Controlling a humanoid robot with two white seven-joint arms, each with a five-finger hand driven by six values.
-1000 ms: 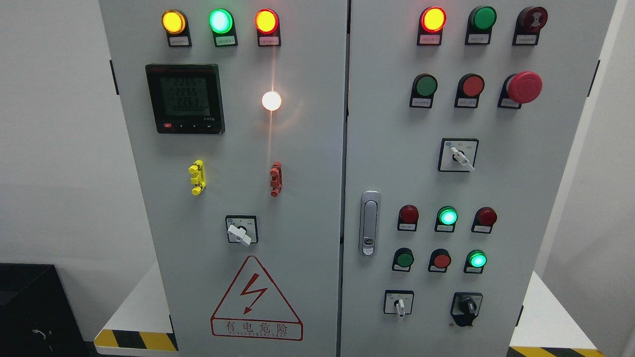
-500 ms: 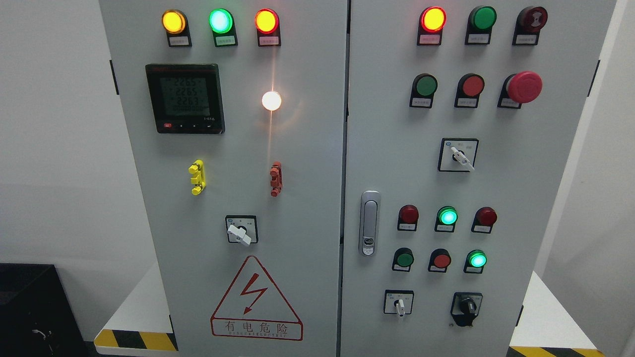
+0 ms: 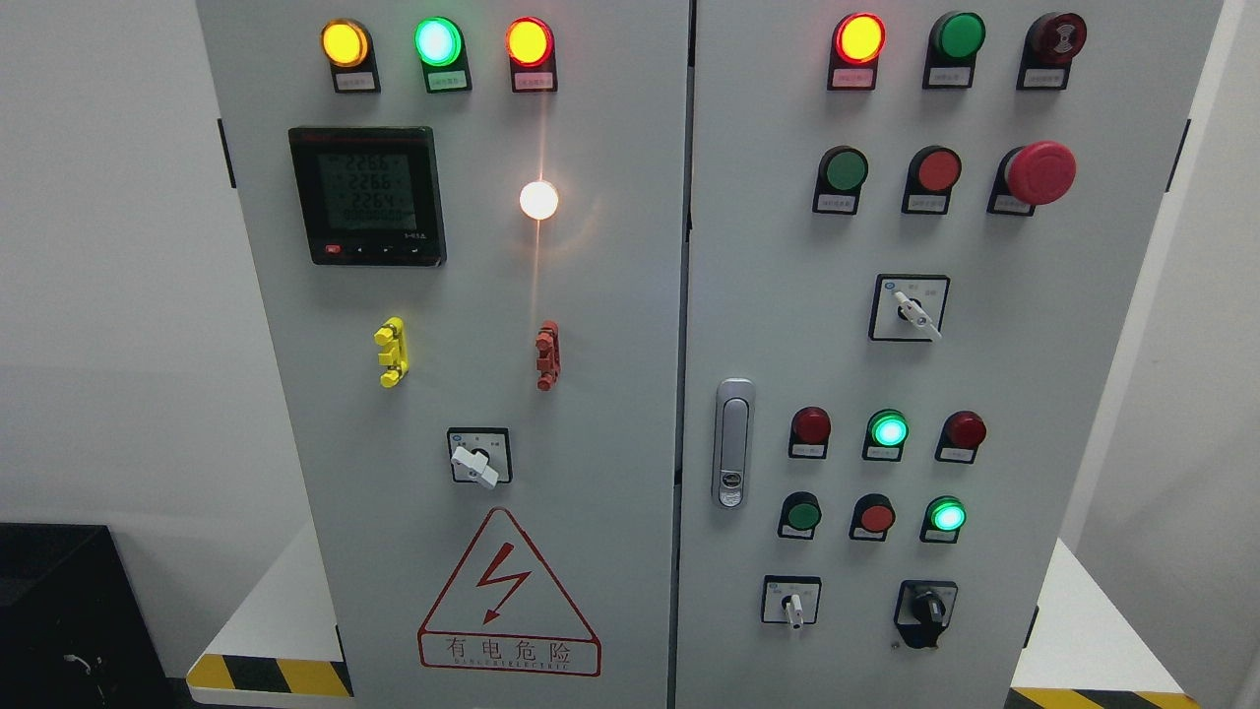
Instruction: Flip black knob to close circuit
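A black knob (image 3: 926,609) sits at the lower right of the grey electrical cabinet (image 3: 610,325), on its right door, with its pointer standing roughly upright. To its left is a white-handled selector switch (image 3: 792,603). Neither of my hands nor arms shows in the head view.
The right door carries a silver latch handle (image 3: 732,443), red and green buttons, lit green lamps (image 3: 889,430) and a red mushroom stop button (image 3: 1039,172). The left door has a digital meter (image 3: 366,194), a white selector (image 3: 476,461) and a warning triangle (image 3: 508,599). A black box (image 3: 59,611) stands at lower left.
Only the meter's digits have flickered; nothing else has moved.
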